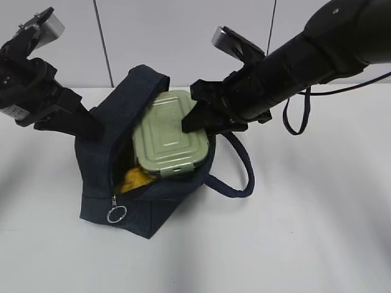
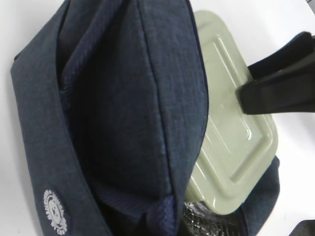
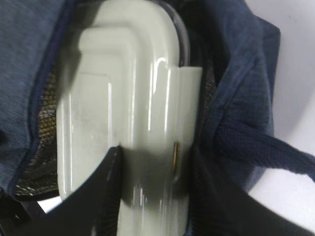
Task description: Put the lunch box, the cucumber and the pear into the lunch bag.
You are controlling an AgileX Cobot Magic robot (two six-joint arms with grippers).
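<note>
A: What can't you make out here?

B: The cucumber shows in no view. Of the pear (image 1: 137, 177) I get only a yellow patch low in the mouth of the lunch bag (image 1: 98, 195), under the near end of the lunch box (image 1: 168, 131); its neck and blotches are hidden. The left gripper's (image 1: 95, 131) tips are hard to see too. In the exterior view they end right at the bag's left wall, dark on dark, and the left wrist view is mostly navy fabric and shows only the right gripper's fingers.

A: So is the left one holding the bag?

B: Its jaws are closed to almost nothing and it sits against the upper left edge of the opening. Whether fabric is pinched between them, I cannot tell.

A: And the right one?

B: The right gripper (image 3: 155, 162) is partly spread and clamped on the box. In the right wrist view one dark finger (image 3: 101, 191) lies on the pale green lid and the other on the far side of the box's edge, by the clip.

A: Where does the box lie?

B: In the bag's open mouth, tilted, lid towards the exterior camera, its lower end down between the silver lining, its upper end above the rim. The metal ring pull (image 1: 116, 213) hangs at the front corner, and the loop handle (image 1: 241, 174) trails on the white table (image 1: 305, 232) to the right.
</note>
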